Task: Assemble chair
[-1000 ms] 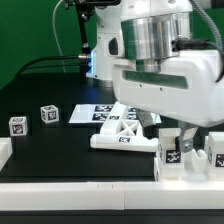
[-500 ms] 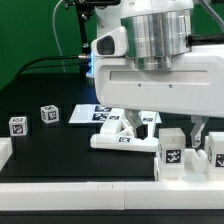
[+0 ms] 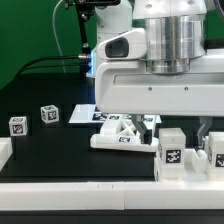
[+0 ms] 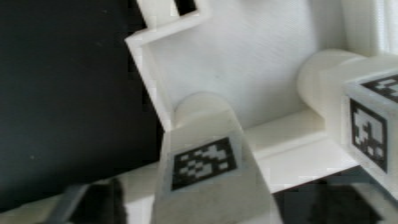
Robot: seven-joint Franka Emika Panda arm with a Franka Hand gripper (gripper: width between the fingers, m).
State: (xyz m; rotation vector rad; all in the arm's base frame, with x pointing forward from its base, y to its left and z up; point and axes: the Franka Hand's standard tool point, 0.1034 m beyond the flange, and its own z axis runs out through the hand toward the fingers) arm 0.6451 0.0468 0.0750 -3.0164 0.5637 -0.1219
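Observation:
The chair lies in parts on the black table. Its X-braced panel (image 3: 124, 136) lies flat in the middle, with a chunky tagged block (image 3: 172, 150) standing just to the exterior view's right of it. Another tagged block (image 3: 214, 150) stands at the right edge, and two small tagged cubes (image 3: 17, 125) (image 3: 48, 114) sit far left. My gripper (image 3: 177, 127) hangs straight over the chunky block. In the wrist view a tagged white piece (image 4: 210, 160) fills the space between my dark fingers (image 4: 86, 205), with a white holder behind it. I cannot see whether the pads touch it.
The marker board (image 3: 82, 114) lies flat behind the panel. A plain white untagged block (image 3: 4, 152) sits at the front left edge. The arm's base and cables stand at the back. A second tagged part (image 4: 366, 110) is close beside the piece in the wrist view.
My gripper has shifted toward the exterior view's right, over the chunky block, and its fingers now stand closer together around it. The parts on the table have not moved.

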